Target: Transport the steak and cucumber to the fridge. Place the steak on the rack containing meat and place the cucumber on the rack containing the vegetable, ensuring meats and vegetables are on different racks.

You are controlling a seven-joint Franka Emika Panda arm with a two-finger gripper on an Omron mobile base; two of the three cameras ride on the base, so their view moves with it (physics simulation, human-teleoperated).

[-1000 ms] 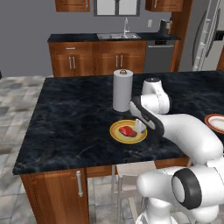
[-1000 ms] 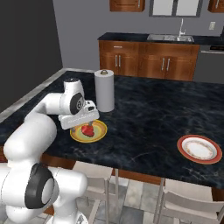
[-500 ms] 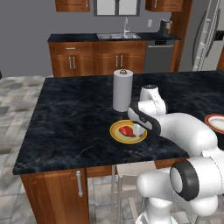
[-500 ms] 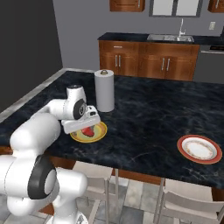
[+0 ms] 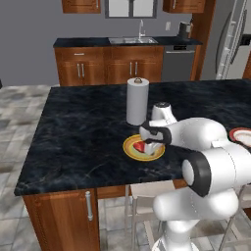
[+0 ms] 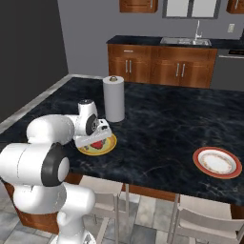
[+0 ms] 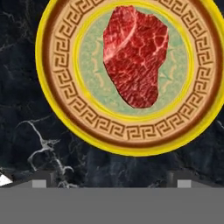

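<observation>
From the left base view, one steak (image 5: 140,146) lies on one yellow plate (image 5: 131,151) on the dark table (image 5: 83,127), with one paper towel roll (image 5: 137,101) standing just behind it. My fingers (image 5: 153,147) hang over the plate's right side, and a second, red-rimmed plate (image 5: 241,136) sits at the far right edge.

From the right base view, I count the same: one steak (image 6: 98,144) on the yellow plate (image 6: 108,147), one roll (image 6: 114,98), one red-rimmed plate (image 6: 217,162) well apart to the right. My fingers (image 6: 93,140) are low above the meat.

In the hand view, the steak (image 7: 135,54) lies mid-plate (image 7: 57,105), its long axis running top to bottom, narrow end toward me. My fingers stand wide apart, holding nothing.
</observation>
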